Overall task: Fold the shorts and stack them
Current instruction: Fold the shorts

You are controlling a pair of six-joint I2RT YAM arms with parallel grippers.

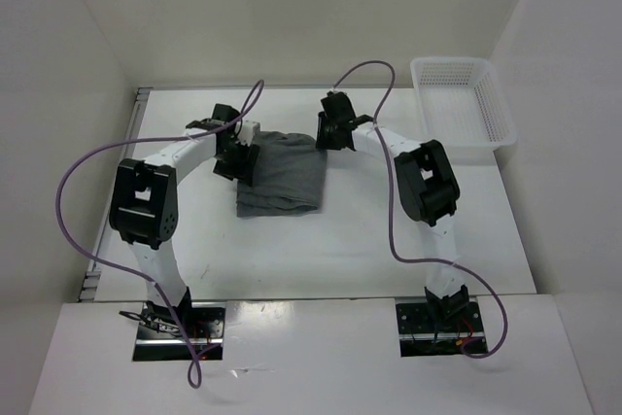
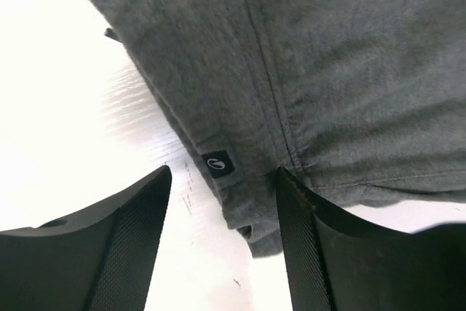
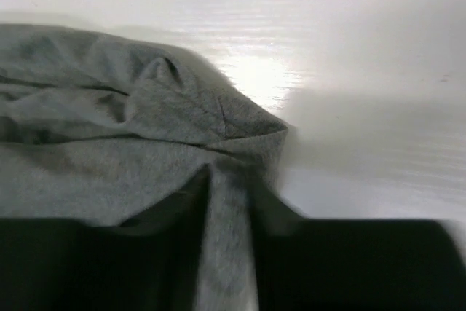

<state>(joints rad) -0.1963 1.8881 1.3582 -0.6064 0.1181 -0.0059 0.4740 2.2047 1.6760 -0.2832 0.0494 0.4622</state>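
The grey shorts (image 1: pixel 282 177) lie folded into a rough rectangle on the white table (image 1: pixel 389 240), at its far middle. My left gripper (image 1: pixel 238 157) is at their far left edge. In the left wrist view it (image 2: pixel 222 180) is open, and a corner of the shorts (image 2: pixel 328 71) with a small black label (image 2: pixel 218 163) lies between the fingers; the right finger (image 2: pixel 306 253) touches the fabric. My right gripper (image 1: pixel 326 133) is at the far right corner. In the right wrist view it (image 3: pixel 229 180) is slightly open over the shorts (image 3: pixel 109 151).
A white mesh basket (image 1: pixel 465 148) stands at the far right of the table. White walls close in the table on the left, back and right. Purple cables loop over both arms.
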